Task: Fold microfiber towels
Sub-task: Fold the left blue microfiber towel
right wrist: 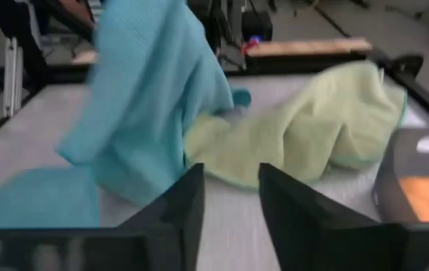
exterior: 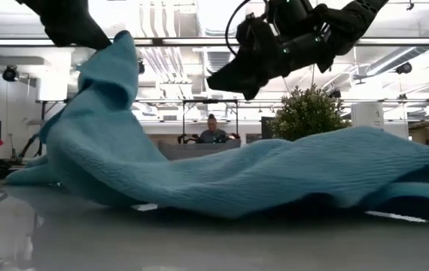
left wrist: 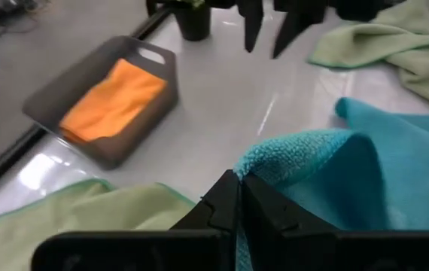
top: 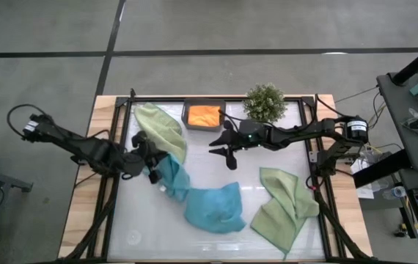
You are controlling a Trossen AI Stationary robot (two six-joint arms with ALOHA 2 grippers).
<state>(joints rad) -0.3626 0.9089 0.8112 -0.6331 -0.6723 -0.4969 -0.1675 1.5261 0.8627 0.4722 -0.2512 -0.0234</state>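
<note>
Teal towel crumpled at table centre-front, one corner lifted off the surface and pinched in the left gripper; jaws fully closed on that corner, fingers pressed together over the cloth in the left wrist view. From the low view, draped up from the table to the raised corner at upper left. Sage towel lying flat just behind the left gripper, near the back-left of the table. Second sage towel rumpled at front right, just beside the teal one. Orange towel folded inside the grey tray at the back edge. Plant just right of the tray. Right gripper hanging above bare table in front of the tray, jaws partly open with a clear gap, holding nothing, apart from every towel.
</note>
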